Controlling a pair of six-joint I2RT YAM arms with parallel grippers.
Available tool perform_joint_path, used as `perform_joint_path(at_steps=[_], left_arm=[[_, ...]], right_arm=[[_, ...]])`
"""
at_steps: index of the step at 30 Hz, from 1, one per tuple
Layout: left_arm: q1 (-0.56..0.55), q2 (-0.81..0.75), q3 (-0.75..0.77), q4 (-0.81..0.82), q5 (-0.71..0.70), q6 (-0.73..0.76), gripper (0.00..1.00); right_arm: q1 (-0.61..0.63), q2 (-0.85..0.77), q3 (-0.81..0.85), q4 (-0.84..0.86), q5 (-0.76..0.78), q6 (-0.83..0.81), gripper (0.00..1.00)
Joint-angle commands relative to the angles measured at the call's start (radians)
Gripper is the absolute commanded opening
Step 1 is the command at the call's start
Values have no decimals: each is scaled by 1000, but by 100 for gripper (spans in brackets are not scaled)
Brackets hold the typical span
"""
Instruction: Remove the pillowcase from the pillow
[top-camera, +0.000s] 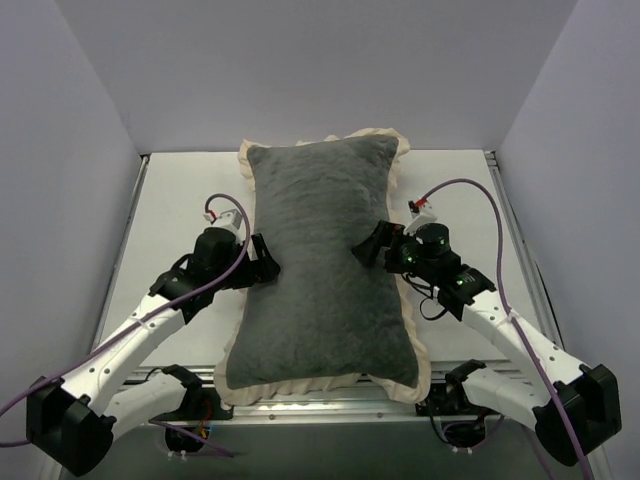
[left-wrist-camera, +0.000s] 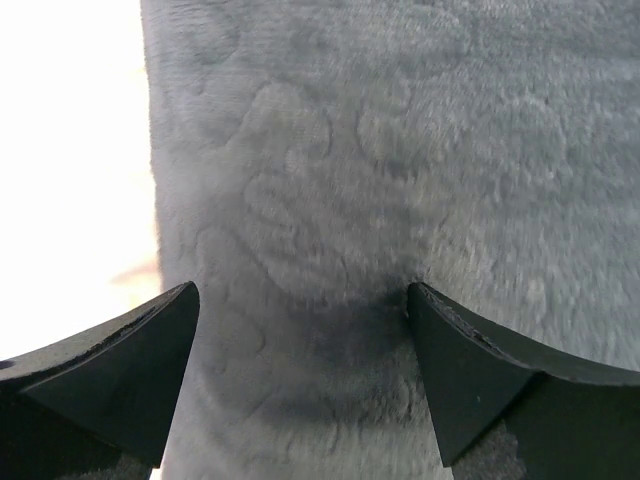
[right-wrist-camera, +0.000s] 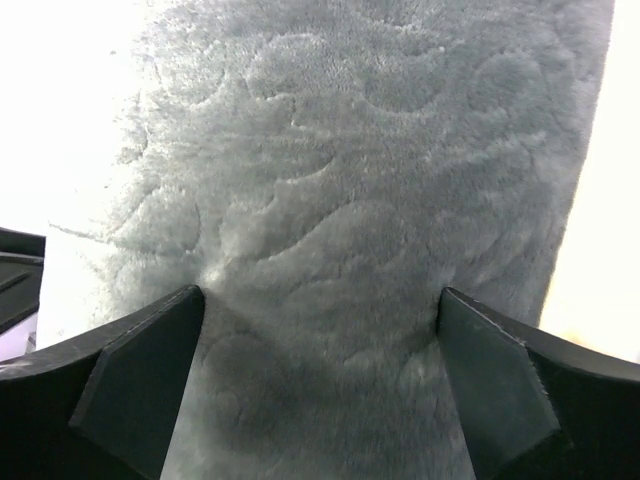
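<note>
The pillowcase (top-camera: 320, 270) lies lengthwise in the middle of the table, its dark grey fuzzy face up and a cream frill around its edge. It is plump and full; the pillow is hidden inside it. My left gripper (top-camera: 268, 262) presses against its left flank, jaws wide open. In the left wrist view the left gripper (left-wrist-camera: 300, 290) has grey pile (left-wrist-camera: 400, 150) spanning the gap between its tips. My right gripper (top-camera: 368, 247) pushes into the right flank. In the right wrist view the right gripper (right-wrist-camera: 320, 292) is open, its tips denting the fabric (right-wrist-camera: 350, 150).
White walls close in the table (top-camera: 180, 200) on the left, right and far sides. A metal rail (top-camera: 330, 410) runs along the near edge between the arm bases. Purple cables (top-camera: 470, 185) loop above each arm.
</note>
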Motion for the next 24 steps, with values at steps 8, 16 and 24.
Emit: perform_joint_path(at_steps=[8, 16, 24], left_arm=[[-13, -16, 330, -229, -61, 162, 94], [0, 128, 520, -202, -66, 282, 94], [15, 260, 473, -52, 1, 354, 94]], right_arm=[[-72, 9, 252, -198, 61, -72, 100], [-276, 111, 319, -151, -110, -49, 100], [-296, 210, 323, 14, -166, -26, 100]])
